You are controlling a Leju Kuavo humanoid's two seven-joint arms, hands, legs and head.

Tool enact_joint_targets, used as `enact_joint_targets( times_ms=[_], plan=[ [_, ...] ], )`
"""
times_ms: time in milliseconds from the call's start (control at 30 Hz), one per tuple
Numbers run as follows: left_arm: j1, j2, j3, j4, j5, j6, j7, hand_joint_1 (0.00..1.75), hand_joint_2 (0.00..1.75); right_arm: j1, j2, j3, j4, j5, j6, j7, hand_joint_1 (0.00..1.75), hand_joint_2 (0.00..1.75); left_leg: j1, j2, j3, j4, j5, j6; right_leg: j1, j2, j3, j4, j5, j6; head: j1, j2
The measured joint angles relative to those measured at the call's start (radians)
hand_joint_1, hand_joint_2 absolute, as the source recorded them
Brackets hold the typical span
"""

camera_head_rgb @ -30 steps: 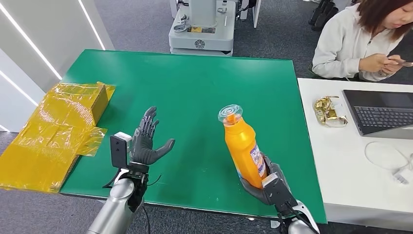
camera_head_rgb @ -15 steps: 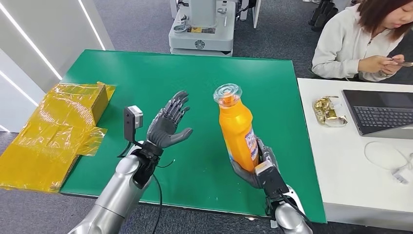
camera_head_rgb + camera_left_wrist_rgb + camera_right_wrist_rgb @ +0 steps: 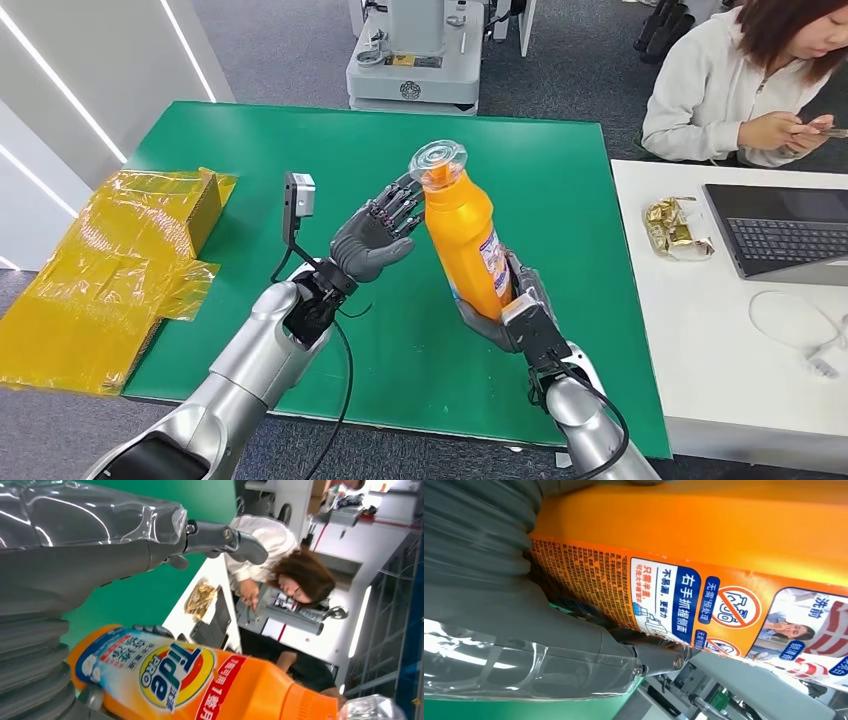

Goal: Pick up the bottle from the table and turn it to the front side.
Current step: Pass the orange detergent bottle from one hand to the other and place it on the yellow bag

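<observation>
Right hand (image 3: 500,318) wrapped around the lower body of the orange bottle (image 3: 462,238), holding it clear of the green table (image 3: 300,150), neck tipped toward the left. Left hand (image 3: 376,236) raised with palm and fingers spread, holding nothing, fingertips just beside the bottle's shoulder; contact cannot be told. Compared with half a second ago: left hand closer in to the bottle, and bottle lifted higher and carried further left.

One bottle, with one clear cap (image 3: 437,158). One pile of yellow film (image 3: 110,270) over the table's left edge. One white table (image 3: 740,350) to the right, bearing one laptop (image 3: 785,232), one gold-wrapped packet (image 3: 677,227) and one white cable (image 3: 800,325). One person (image 3: 745,80) seated beyond, looking at a phone. One grey machine base (image 3: 415,60) behind the green table.

From the left wrist: "Tide PRO" logo (image 3: 172,675) on the front label, with Chinese text beside it. From the right wrist: back label (image 3: 674,600) in Chinese, blue panels and red prohibition circles.
</observation>
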Motion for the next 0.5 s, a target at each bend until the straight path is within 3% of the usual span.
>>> enact_joint_targets(
  times_ms=[133, 500],
  plan=[
    [-0.014, 0.005, -0.013, 0.017, 0.062, -0.034, 0.029, 0.00, 1.75, -0.016, -0.002, 0.020, 0.020, 0.026, -0.015, 0.003, 1.75, 1.75, 0.000, 0.000, 0.000, 0.000, 0.000, 0.000, 0.000, 0.000, 0.000, 0.000, 0.000, 0.000, 0.000, 0.000],
    [-0.043, 0.040, -0.024, 0.019, 0.078, -0.021, 0.046, 0.00, 1.75, -0.038, -0.035, 0.056, 0.070, 0.042, -0.030, 0.000, 1.75, 1.75, 0.000, 0.000, 0.000, 0.000, 0.000, 0.000, 0.000, 0.000, 0.000, 0.000, 0.000, 0.000, 0.000, 0.000]
  ],
)
